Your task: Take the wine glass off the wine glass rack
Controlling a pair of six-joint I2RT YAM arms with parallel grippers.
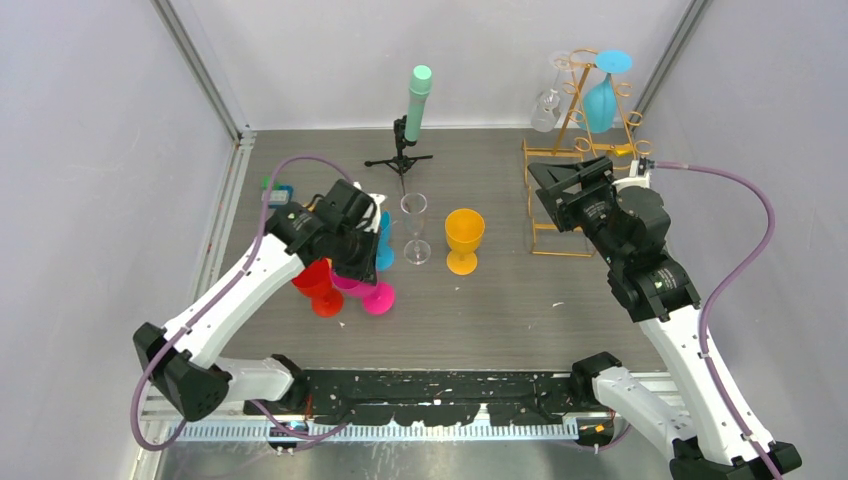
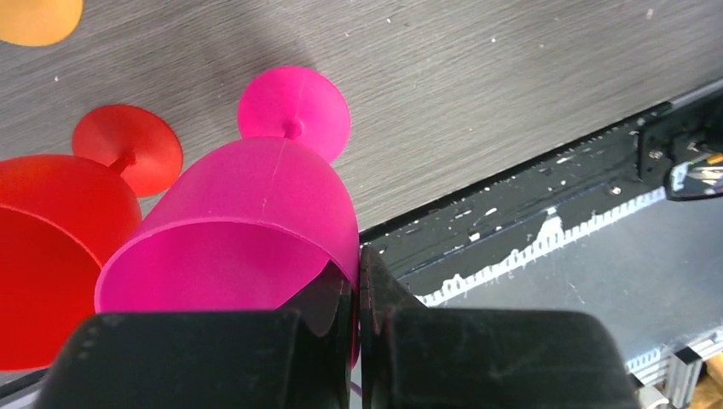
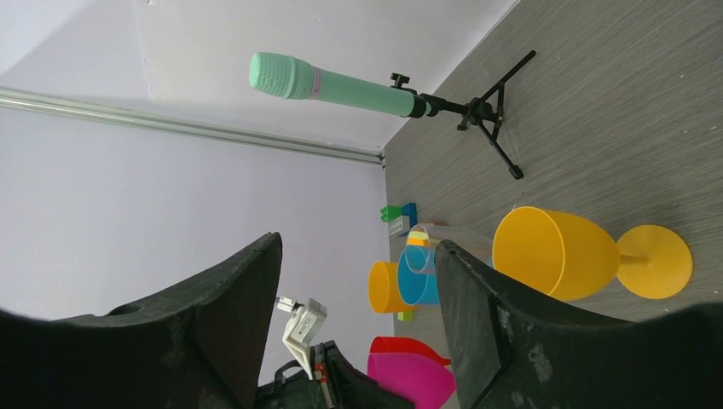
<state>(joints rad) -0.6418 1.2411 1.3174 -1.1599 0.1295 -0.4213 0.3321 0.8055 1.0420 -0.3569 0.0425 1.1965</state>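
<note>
The gold wire wine glass rack [image 1: 577, 150] stands at the back right. A clear wine glass [image 1: 547, 106] and a blue wine glass [image 1: 601, 98] hang upside down on it. My right gripper [image 1: 568, 180] is open and empty just in front of the rack; the right wrist view shows its open jaws [image 3: 358, 247] facing left, away from the rack. My left gripper [image 1: 355, 262] is shut on the rim of a pink wine glass [image 2: 256, 204], whose foot is down at the table by a red glass [image 2: 60, 247]. The left gripper [image 2: 358, 264] pinches the rim's right side.
A clear glass [image 1: 415, 230] and a yellow glass [image 1: 464, 238] stand mid-table. A blue cup [image 1: 385, 250] is behind the left gripper. A black tripod with a mint-green cylinder [image 1: 412, 110] stands at the back. The red glass [image 1: 320, 285] touches the pink one [image 1: 372, 294].
</note>
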